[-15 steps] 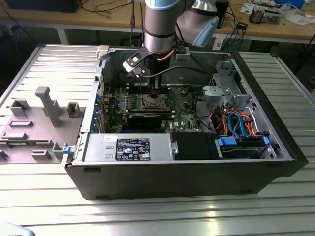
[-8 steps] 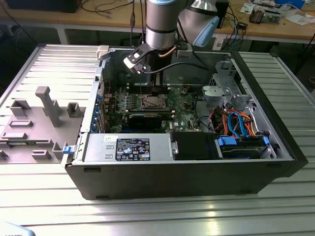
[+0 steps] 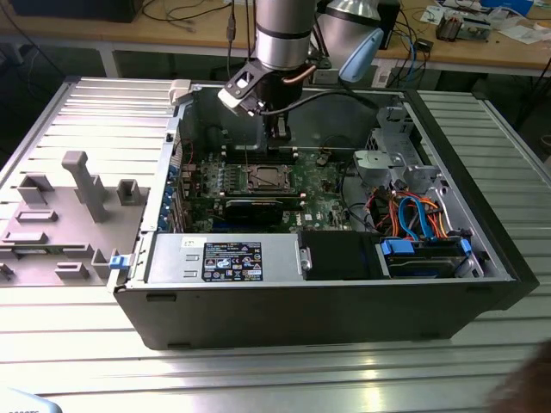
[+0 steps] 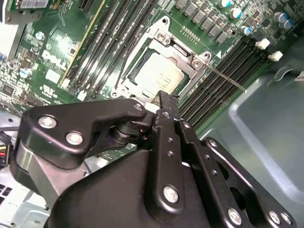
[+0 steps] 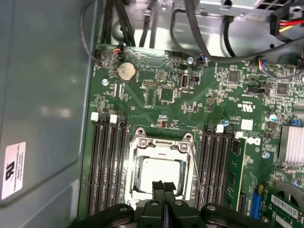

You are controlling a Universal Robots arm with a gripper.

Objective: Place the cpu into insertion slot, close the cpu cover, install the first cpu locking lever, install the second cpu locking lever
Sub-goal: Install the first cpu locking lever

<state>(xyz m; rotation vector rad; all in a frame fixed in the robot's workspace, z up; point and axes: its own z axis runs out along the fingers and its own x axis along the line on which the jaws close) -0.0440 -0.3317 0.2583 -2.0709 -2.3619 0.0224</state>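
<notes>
The cpu [image 5: 160,172] lies flat in the insertion slot [image 5: 135,168] on the green board, its silver top showing in both wrist views [image 4: 159,73]. The cpu cover [image 5: 161,142] lies down around the chip as a silver frame [image 4: 178,50]. A thin wire locking lever [image 4: 227,79] runs along one side of the socket, its end sticking out over the memory slots [image 5: 197,178]. My gripper [image 5: 164,187] hangs just above the chip's edge, shut with nothing between its black fingertips [image 4: 164,100]. In the exterior view the gripper [image 3: 275,133] is inside the open case above the socket [image 3: 263,178].
Long black memory slots [image 5: 107,166] flank the socket on both sides. The case wall [image 5: 42,95] stands close beside the board. A graphics card [image 3: 254,206], power supply [image 3: 228,258], drive cage with cables [image 3: 413,215] and a grey fixture [image 3: 77,198] on the table surround the work area.
</notes>
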